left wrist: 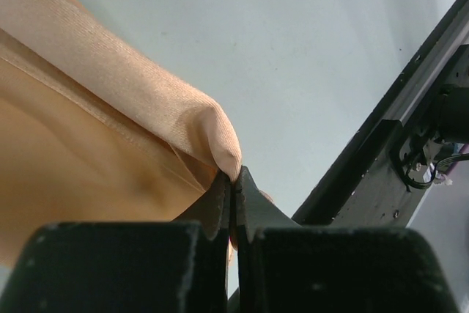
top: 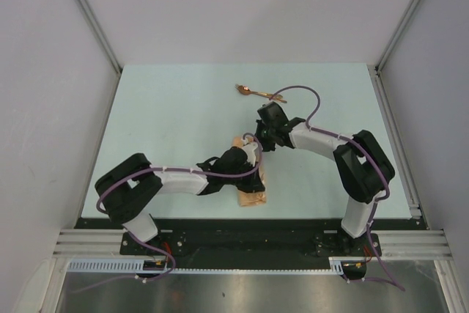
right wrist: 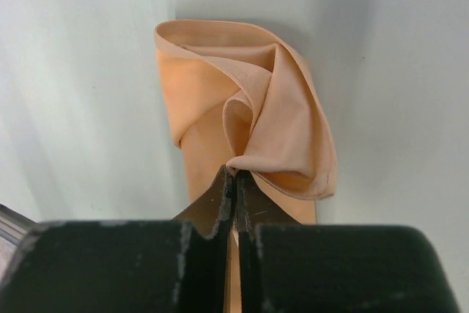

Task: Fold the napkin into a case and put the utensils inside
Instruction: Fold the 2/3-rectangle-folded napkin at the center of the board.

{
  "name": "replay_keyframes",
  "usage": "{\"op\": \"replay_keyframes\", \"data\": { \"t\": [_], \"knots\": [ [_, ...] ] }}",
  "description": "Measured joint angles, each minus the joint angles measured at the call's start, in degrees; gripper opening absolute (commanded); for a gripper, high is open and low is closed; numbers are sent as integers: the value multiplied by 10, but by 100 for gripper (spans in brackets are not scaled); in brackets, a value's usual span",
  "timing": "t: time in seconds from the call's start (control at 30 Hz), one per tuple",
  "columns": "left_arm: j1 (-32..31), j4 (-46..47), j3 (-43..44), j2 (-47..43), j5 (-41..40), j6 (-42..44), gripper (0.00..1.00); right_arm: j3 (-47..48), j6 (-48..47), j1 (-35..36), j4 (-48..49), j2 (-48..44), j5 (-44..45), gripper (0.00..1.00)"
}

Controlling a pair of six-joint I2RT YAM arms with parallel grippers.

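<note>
The peach-orange napkin (top: 253,196) lies folded lengthwise near the table's front middle, mostly under my two wrists. My left gripper (top: 254,169) is shut on a rounded fold of the napkin (left wrist: 146,108), the cloth bulging just beyond the fingertips (left wrist: 249,196). My right gripper (top: 259,141) is shut on a curled corner of the napkin (right wrist: 286,130), lifted above the flat layer below. In the right wrist view the gripper (right wrist: 235,172) pinches that corner at its very tips. The copper-gold utensils (top: 259,93) lie together farther back on the table, apart from both grippers.
The pale green table (top: 176,115) is bounded by white walls at left, right and back. A black and aluminium rail (left wrist: 396,152) runs along the near edge, close to my left gripper. Purple cables loop over both arms.
</note>
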Motion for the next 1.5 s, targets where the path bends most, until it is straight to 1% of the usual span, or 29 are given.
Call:
{"op": "replay_keyframes", "data": {
  "t": [0.3,0.5,0.57,0.67,0.7,0.87,0.9,1.07,1.1,1.13,1.2,1.27,1.33,1.37,1.43,1.47,1.5],
  "knots": [
    [6,14,-44,-35,-16,0,3,24,0,16,-1,36,0,0],
    [11,19,-70,-49,-21,0,12,42,2,31,0,66,3,0],
    [11,20,-77,-53,-22,-1,17,44,5,34,1,71,3,0],
    [11,19,-85,-58,-23,0,28,50,7,41,1,78,4,0],
    [11,19,-86,-59,-23,0,36,53,8,42,0,81,4,0],
    [11,2,-90,-82,-26,6,47,64,11,49,2,91,10,0],
    [12,-7,-90,-92,-29,9,50,66,11,50,3,93,11,0],
    [19,-67,-89,-170,-34,22,57,70,10,51,4,97,13,0],
    [23,-88,-86,-189,-34,25,71,71,9,51,3,97,13,0],
    [27,-106,-82,-203,-34,27,77,71,9,51,3,98,14,0],
    [40,-147,-73,-229,-34,34,83,72,6,52,3,98,14,0],
    [55,-182,-64,-247,-39,36,82,76,4,52,3,100,14,0],
    [80,-220,-61,-268,-54,32,75,77,3,53,3,100,16,0],
    [94,-236,-61,-277,-65,28,65,77,2,54,2,100,17,0],
    [130,-253,-61,-287,-85,17,53,77,-1,56,3,100,20,0],
    [143,-254,-62,-287,-94,9,41,77,-2,57,3,100,22,0],
    [163,-253,-62,-285,-99,2,37,78,-3,58,3,100,23,0]
  ]
}}
